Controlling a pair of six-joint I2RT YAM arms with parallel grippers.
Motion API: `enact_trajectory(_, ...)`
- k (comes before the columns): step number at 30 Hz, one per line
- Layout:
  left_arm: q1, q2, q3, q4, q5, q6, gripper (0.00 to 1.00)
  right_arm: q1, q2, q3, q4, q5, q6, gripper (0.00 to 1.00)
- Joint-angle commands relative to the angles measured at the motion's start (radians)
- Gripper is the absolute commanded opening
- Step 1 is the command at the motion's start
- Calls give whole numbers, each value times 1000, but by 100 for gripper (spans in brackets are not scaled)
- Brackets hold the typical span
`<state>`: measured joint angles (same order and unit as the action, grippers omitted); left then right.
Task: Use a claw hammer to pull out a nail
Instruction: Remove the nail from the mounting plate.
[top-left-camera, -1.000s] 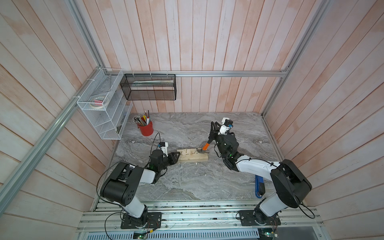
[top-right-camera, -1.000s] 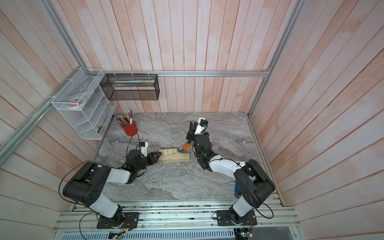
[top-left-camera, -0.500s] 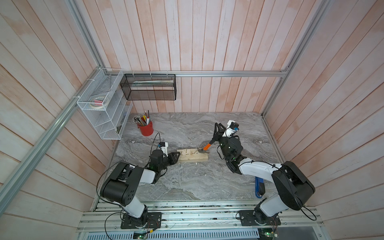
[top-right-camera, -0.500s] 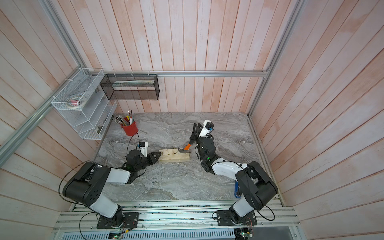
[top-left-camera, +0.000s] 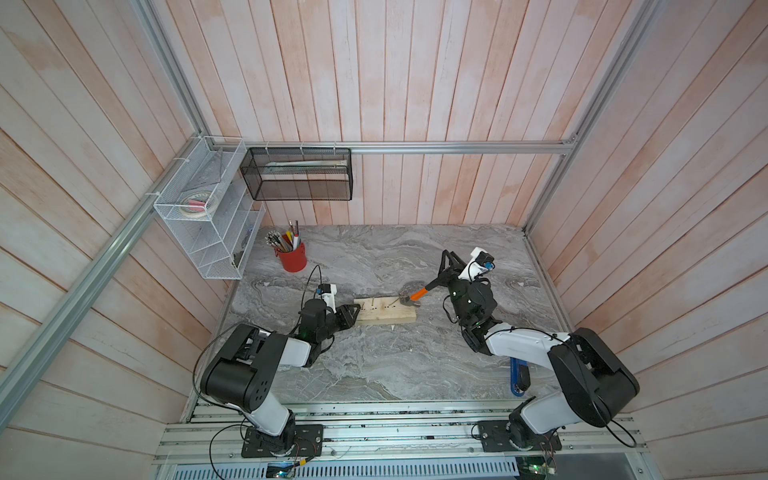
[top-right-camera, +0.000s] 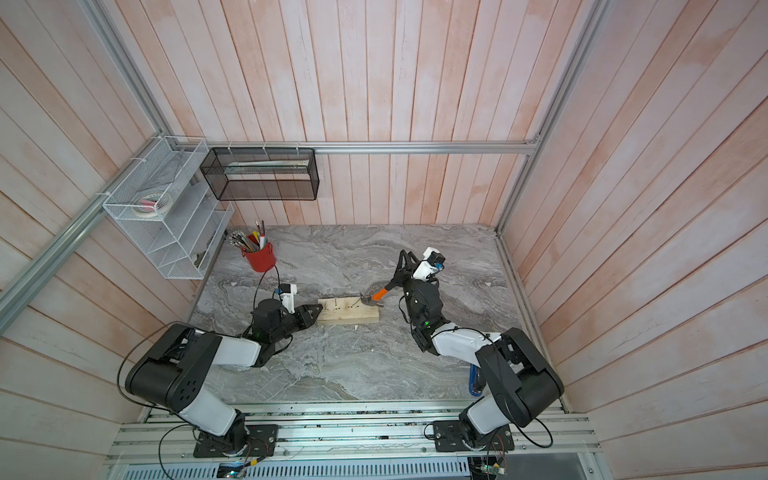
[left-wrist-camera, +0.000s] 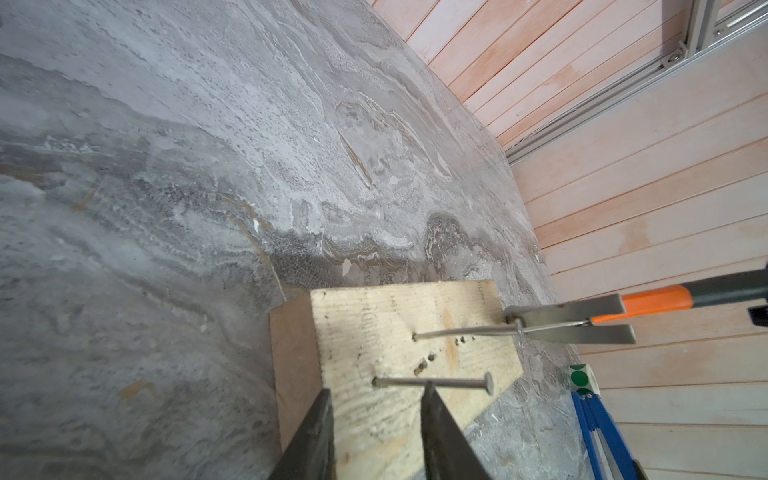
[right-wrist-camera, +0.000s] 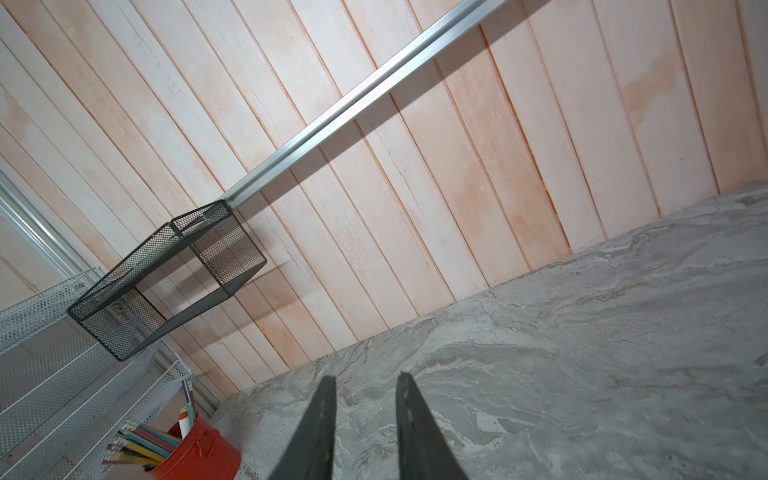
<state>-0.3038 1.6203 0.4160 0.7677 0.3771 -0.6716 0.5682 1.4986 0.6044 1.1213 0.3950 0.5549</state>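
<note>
- The right gripper (top-left-camera: 445, 277) has its jaws clamped on the black end of the claw hammer (top-left-camera: 419, 293); that far hold gives good leverage.
- Beyond them, the stiff, heavy steel claw hooks a bent nail (left-wrist-camera: 461, 332).
- The left gripper (left-wrist-camera: 374, 436) has its jaws pressed on the wooden block (left-wrist-camera: 399, 332).

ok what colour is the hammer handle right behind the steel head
Orange, turning dark further back; the claw hammer shows it best in the left wrist view.

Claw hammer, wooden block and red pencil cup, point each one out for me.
claw hammer (left-wrist-camera: 573, 318): left wrist view, on the steel forked claw.
wooden block (top-left-camera: 388, 316): a top view, on its bare top face.
red pencil cup (top-left-camera: 293, 261): a top view, on its outer wall.
</note>
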Motion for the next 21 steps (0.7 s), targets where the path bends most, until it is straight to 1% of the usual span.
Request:
enact_trajectory(1,-10,-2,0,-119,-7,28,37,-12,-6,-51,-59,-48,126,0)
enact_trajectory(4,-9,-44,-10,-122,-13,48,37,-42,-25,-53,-65,-81,145,0)
enact_trajectory(7,-10,-114,-31,-102,-16,75,37,-62,-57,-19,-115,-106,137,0)
enact_trajectory(13,-24,-268,-59,-68,0,167,39,-94,-120,128,-274,-184,104,0)
enact_trajectory(15,-57,-296,-53,-72,-2,216,42,-95,-130,202,-376,-208,78,0)
enact_trajectory(21,-247,-305,-25,-51,-17,453,51,-94,-139,373,-672,-283,10,0)
